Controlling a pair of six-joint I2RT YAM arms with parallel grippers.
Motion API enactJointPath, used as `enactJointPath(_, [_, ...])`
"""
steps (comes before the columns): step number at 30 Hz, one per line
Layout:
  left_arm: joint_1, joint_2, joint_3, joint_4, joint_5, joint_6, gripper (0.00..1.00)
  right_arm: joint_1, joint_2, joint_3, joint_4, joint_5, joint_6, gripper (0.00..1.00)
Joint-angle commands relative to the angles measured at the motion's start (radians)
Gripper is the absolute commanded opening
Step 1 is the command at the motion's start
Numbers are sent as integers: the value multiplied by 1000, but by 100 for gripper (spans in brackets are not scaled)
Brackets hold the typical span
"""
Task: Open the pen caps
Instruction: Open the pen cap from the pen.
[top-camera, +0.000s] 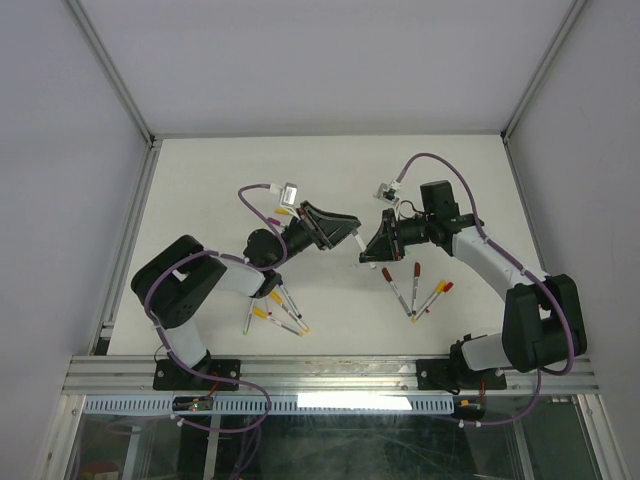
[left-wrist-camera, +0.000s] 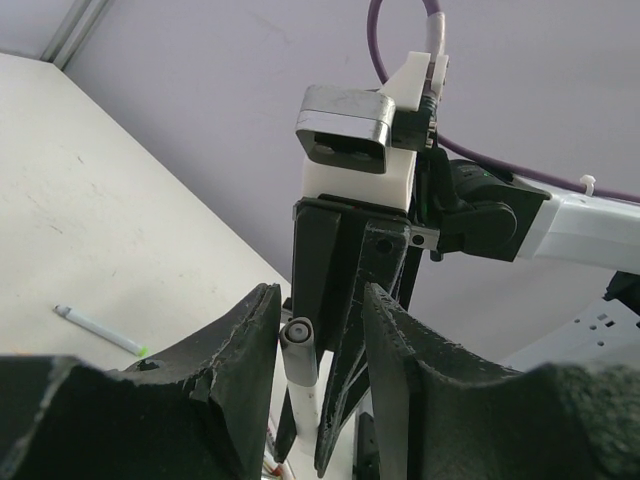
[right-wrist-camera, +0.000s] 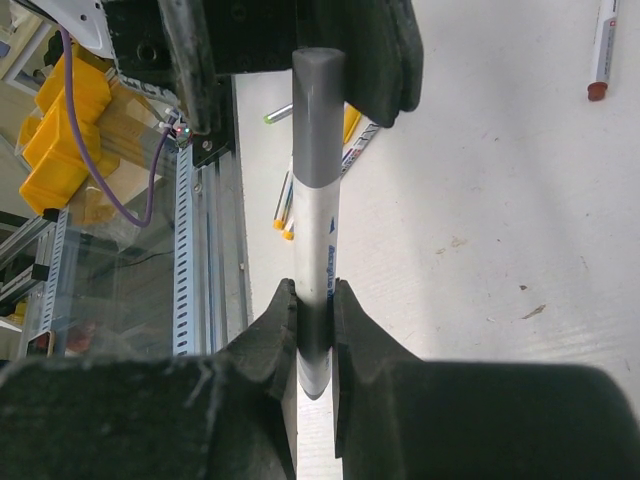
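My right gripper is shut on a white pen barrel and holds it above the table, its grey end pointing at my left gripper. In the left wrist view that grey end sits between the open jaws of the left gripper, close to the left finger. No coloured cap shows on this pen. Capped pens lie on the table: red caps on the right, yellow caps on the left.
A pen with a green tip lies alone on the table. A red-capped pen and yellow-tipped pens show below the right wrist. The slotted rail runs along the near edge; grey walls enclose the table.
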Motion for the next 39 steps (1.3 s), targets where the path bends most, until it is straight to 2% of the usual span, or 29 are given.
enactJointPath(1, [8,-3,30,144,41,1,39,-4,-2,45,17,-41,-12,0])
enactJointPath(18, [8,25,42,116,58,1,28,-7,7,45,22,-43,-6,0])
enactJointPath(23, [9,26,45,110,58,1,16,-8,8,45,21,-34,-11,0])
enactJointPath(30, [8,20,55,75,62,1,15,-8,3,47,10,-18,-25,0])
enactJointPath(32, [9,20,53,72,60,1,8,-8,-1,46,9,-12,-29,0])
enactJointPath(33, [10,19,52,75,54,1,0,-8,-3,46,8,-10,-33,0])
enactJointPath(36, [18,19,43,112,26,1,0,-7,-4,46,-1,2,-47,0])
enactJointPath(39, [67,12,57,148,20,-60,0,-5,0,50,-17,11,-69,0])
